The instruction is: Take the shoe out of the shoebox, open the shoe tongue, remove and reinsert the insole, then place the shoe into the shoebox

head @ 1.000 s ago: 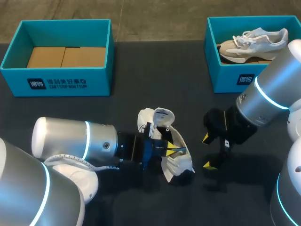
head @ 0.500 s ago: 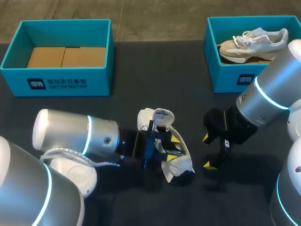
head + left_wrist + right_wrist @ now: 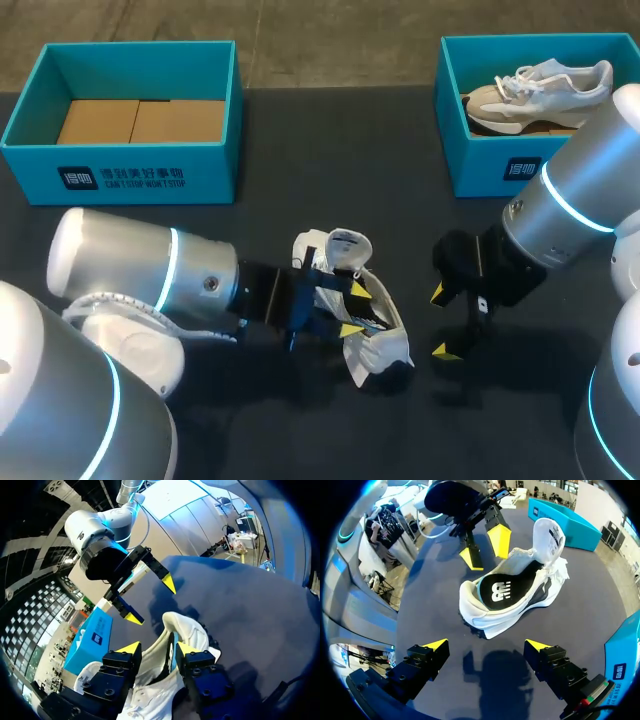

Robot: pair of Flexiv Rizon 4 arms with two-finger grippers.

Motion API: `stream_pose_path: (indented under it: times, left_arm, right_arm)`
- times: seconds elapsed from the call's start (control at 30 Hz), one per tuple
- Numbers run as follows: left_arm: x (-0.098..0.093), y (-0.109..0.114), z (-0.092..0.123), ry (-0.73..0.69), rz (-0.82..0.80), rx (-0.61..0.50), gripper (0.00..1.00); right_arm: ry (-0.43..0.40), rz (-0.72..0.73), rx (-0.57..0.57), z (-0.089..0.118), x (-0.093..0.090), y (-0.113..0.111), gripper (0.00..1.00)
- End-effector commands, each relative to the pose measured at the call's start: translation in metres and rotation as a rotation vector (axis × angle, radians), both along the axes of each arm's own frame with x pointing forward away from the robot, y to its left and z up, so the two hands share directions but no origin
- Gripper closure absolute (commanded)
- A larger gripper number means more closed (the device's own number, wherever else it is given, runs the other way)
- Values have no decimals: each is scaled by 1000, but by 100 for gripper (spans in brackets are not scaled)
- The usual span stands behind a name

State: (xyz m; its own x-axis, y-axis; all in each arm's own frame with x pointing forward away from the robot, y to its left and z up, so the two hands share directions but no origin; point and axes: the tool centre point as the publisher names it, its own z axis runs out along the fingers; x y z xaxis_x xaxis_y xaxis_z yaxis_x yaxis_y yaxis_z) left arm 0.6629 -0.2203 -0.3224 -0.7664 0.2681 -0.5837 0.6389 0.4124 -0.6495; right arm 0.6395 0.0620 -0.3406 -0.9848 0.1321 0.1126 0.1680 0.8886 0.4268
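Left claw: the left gripper is released, its yellow tips well apart and over the opening of the white shoe.
Right claw: the right gripper is released, spread wide and holding nothing, at the shoe's 3 o'clock and just apart from it.
Shoe: rests near the middle of the table, with its tongue raised and its dark insole inside.
Empty shoebox: at the table's 10 o'clock.
Second shoebox: at 2 o'clock, with another shoe inside.
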Motion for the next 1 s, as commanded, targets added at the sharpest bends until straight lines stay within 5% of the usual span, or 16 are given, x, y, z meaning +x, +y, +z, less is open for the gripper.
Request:
stream_pose_path:
  times: [0.03,0.3,0.37,0.43,1.0]
  left_arm:
    - [4,9,10,26,-35,62,57]
    - [10,10,18,21,-113,163,63]
    - [10,10,19,17,-128,187,74]
    - [10,9,19,17,-154,216,99]
    - [-2,1,17,-16,-367,539,100]
  right_arm:
    - [-1,-2,-4,-1,0,2,0]
    - [-1,-2,-4,-1,0,2,0]
    - [-4,12,-13,1,1,1,0]
    - [-7,45,-28,5,2,-3,0]
    - [-37,131,-74,44,21,-85,0]
